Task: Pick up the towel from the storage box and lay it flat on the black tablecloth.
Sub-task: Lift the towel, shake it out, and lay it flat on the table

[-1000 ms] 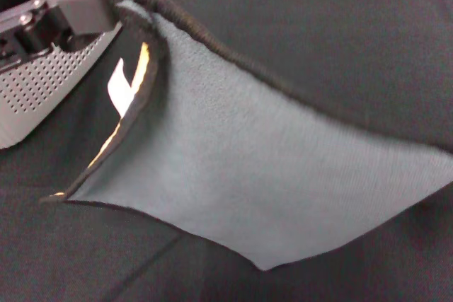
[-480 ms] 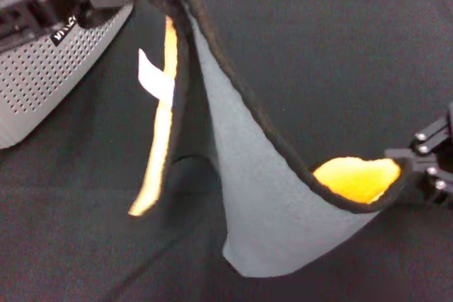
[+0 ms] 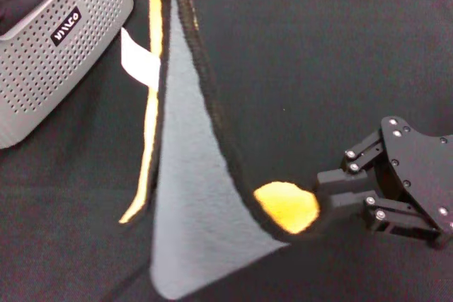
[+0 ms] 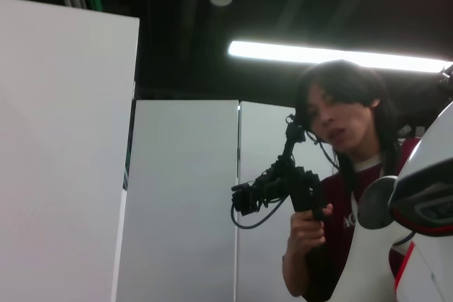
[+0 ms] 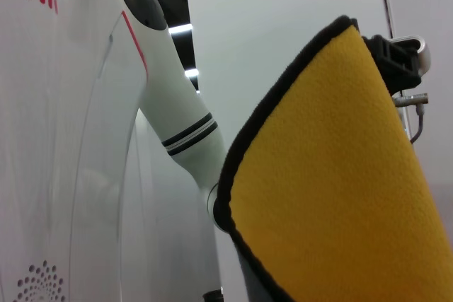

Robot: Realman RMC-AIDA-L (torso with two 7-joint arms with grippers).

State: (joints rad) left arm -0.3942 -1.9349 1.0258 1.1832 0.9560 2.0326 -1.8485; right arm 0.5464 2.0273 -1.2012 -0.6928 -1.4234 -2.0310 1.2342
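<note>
I see the grey-teal terry towel with black stitched border [image 3: 187, 196] hanging in the air as a long drape, stretched from above the storage box down to the right. Its reverse face is bright yellow, showing at 1 folded corner and along 1 edge, and a white tag hangs from it beside the box. My right tool [image 3: 322, 199] is pressed together on that yellow lower corner, well to the right of the box; in the right wrist view the yellow face [image 5: 333, 189] fills the right half of the frame. The light grey perforated plastic storage box with black label [image 3: 60, 54] sits on the plain black matte tablecloth [image 3: 318, 61] covering the surface. My left tool is closed on the towel's upper end.
</note>
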